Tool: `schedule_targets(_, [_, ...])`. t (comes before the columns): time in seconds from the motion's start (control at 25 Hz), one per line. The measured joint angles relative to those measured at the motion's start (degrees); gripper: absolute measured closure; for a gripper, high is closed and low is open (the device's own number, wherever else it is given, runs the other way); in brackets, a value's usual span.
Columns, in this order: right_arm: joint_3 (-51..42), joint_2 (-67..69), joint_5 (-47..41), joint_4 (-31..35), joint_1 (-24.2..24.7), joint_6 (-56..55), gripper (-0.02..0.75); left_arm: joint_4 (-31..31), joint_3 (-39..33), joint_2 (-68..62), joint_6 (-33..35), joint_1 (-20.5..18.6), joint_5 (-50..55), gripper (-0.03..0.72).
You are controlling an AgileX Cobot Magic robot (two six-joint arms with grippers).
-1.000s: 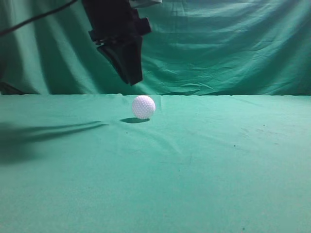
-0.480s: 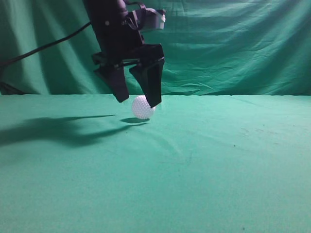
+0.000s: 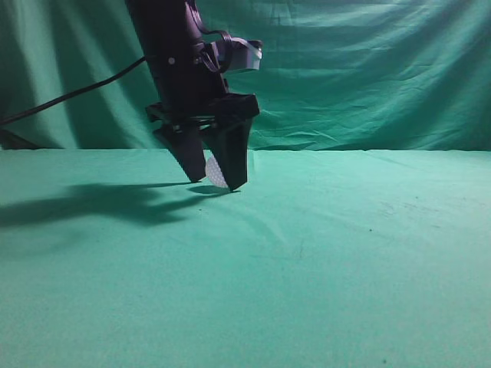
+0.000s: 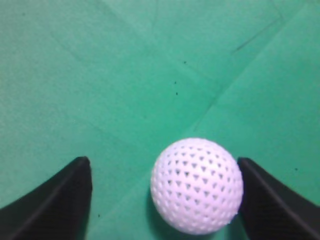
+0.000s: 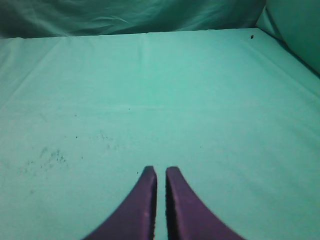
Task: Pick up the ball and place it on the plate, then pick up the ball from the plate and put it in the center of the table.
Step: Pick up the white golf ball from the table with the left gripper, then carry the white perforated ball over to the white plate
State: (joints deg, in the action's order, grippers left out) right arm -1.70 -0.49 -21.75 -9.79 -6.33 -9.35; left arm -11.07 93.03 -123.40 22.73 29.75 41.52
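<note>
The white dimpled ball (image 3: 215,172) rests on the green cloth table (image 3: 345,253), left of the middle and towards the back. My left gripper (image 3: 215,184) has come down around it and is open, one black finger on each side. In the left wrist view the ball (image 4: 196,186) sits between the jaws (image 4: 164,165); the right finger touches or nearly touches it, and the left finger stands clear with a gap. My right gripper (image 5: 160,172) is shut and empty over bare cloth; it does not show in the exterior view. No plate is in view.
A draped green backdrop curtain (image 3: 368,69) hangs behind the table's far edge. A black cable (image 3: 69,96) runs from the left arm off to the left. The arm's shadow (image 3: 92,203) lies on the cloth at the left.
My left gripper has come down from above the ball, turned and lowered until its open fingers straddle the ball and mostly hide it. The ball has not moved.
</note>
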Motion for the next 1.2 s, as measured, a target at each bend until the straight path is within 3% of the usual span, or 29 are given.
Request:
schedule_targets(0.2, [0.0, 0.0, 0.0, 0.0, 0.0, 0.0, 0.668, 0.0, 0.0, 0.0, 0.0, 0.0, 0.1, 0.384])
schedule_targets(0.36, [0.0, 0.0, 0.0, 0.0, 0.0, 0.0, 0.668, 0.0, 0.4, 0.0, -0.7, 0.0, 0.5, 0.377])
schedule_targets(0.72, [0.0, 0.0, 0.0, 0.0, 0.0, 0.0, 0.668, 1.8, 5.5, 7.1, -8.0, 0.0, 12.1, 0.377])
schedule_targets(0.92, [0.0, 0.0, 0.0, 0.0, 0.0, 0.0, 0.668, 8.4, 5.6, 14.9, -12.9, -0.2, 16.6, 0.377])
schedule_targets(1.04, [0.0, 0.0, 0.0, 0.0, 0.0, -0.1, 0.668, 10.3, 3.3, 19.9, -14.8, -2.6, 17.3, 0.377])
schedule_targets(1.2, [0.0, 0.0, 0.0, 0.0, 0.0, -0.1, 0.668, 10.8, -5.6, 26.9, -16.5, -9.2, 17.2, 0.377])
